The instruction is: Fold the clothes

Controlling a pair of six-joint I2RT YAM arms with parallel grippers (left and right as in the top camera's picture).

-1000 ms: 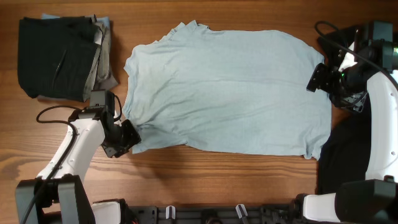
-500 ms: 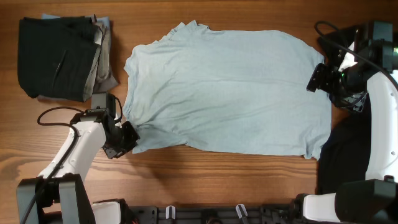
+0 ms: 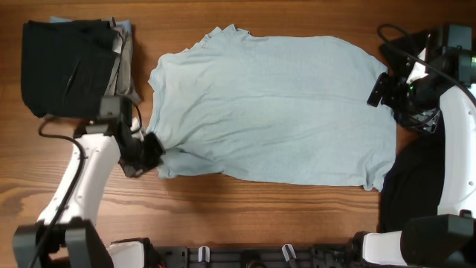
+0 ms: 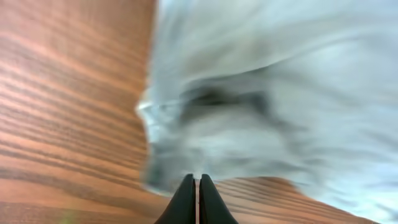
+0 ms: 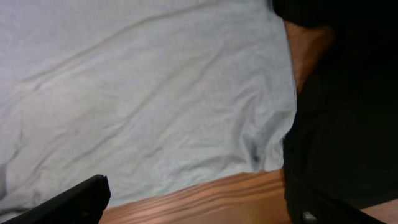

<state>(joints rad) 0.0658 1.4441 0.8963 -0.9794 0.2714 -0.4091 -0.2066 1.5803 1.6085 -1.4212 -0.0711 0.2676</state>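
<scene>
Bare table [image 3: 245,212] below T-shirt [image 3: 275,112]; probably clothes stack [image 3: 71,67] upper-left.

We are looking down on the counter [image 3: 260,216], where the T-shirt [image 3: 275,104] is lying spread flat across the middle, its neck opening pointing toward the far edge. To its left, in the far left corner, a folded stack [image 3: 71,67] of garments is sitting apart from it. The left jaws are closed above the T-shirt's near left corner, where the cloth is rumpled. The right jaws are hanging over the T-shirt's right edge, toward the far side. Another garment [image 5: 348,112] is lying at the right end of the counter, beneath the right arm, touching the T-shirt's near right corner.
</scene>
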